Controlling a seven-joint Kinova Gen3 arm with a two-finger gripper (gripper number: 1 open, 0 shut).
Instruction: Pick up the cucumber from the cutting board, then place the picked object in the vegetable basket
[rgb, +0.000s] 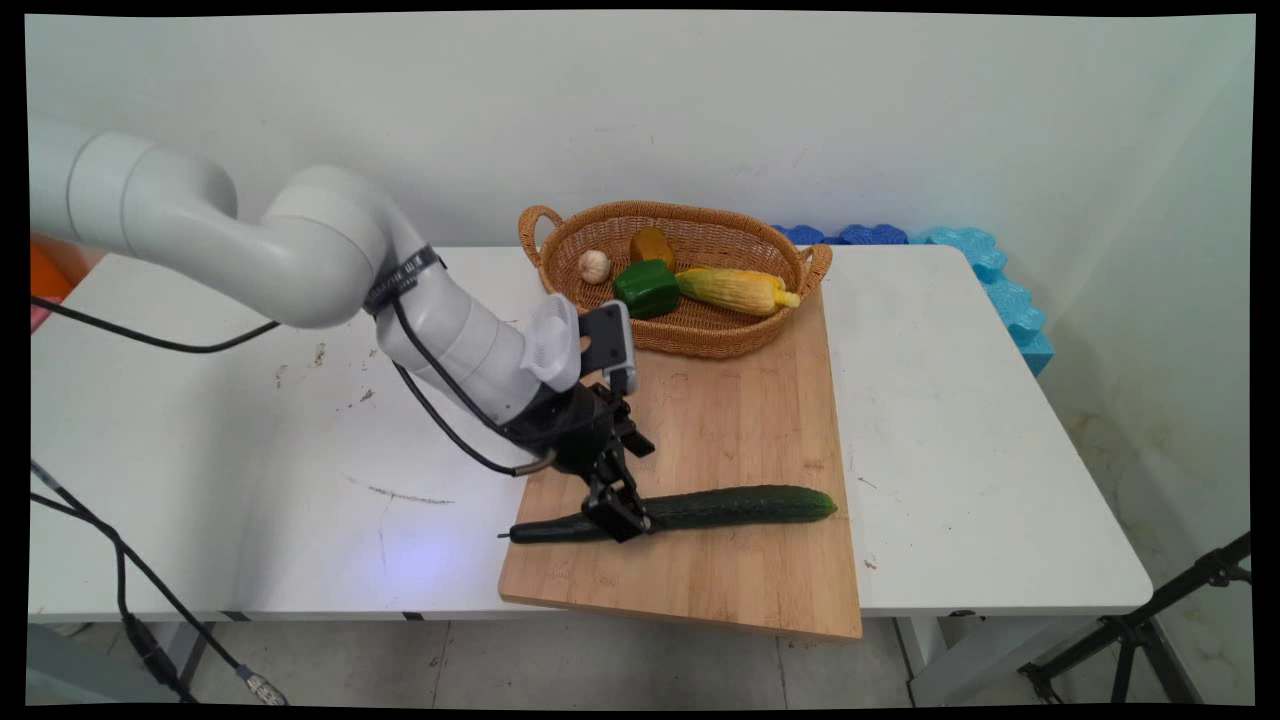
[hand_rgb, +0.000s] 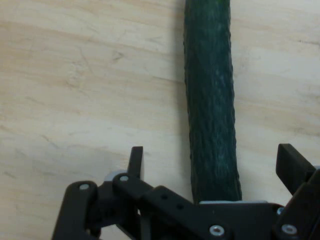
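- The fingers stand apart, one on each side of the cucumber; in the hand view a strip of bare wood shows between each finger and the dark green skin, so nothing is clamped.
- The gripper sits low over the cucumber's left part, near the thinner stem end, with its fingers still a little above the wood, which puts the cucumber squarely in the gap between them.
- The cucumber lies flat and lengthwise, left to right, across the near half of the cutting board; its stem tip reaches the board's left edge, and its thicker end points right.
- The hand view looks along the cucumber's length, so the fingers' gap runs across the narrow width, the only way a long thing like this fits between them.
- The cutting board rests on the white tabletop, its near edge overhanging the tabletop's near edge a little.
- At the board's far end stands a wicker basket, partly on the wood, holding a garlic bulb, a green pepper, a corn cob and an orange-yellow piece that cannot be named for certain.
- The basket's contents are well apart from the gripper.
- Blue foam pieces lie behind the tabletop's far right corner, against the wall.
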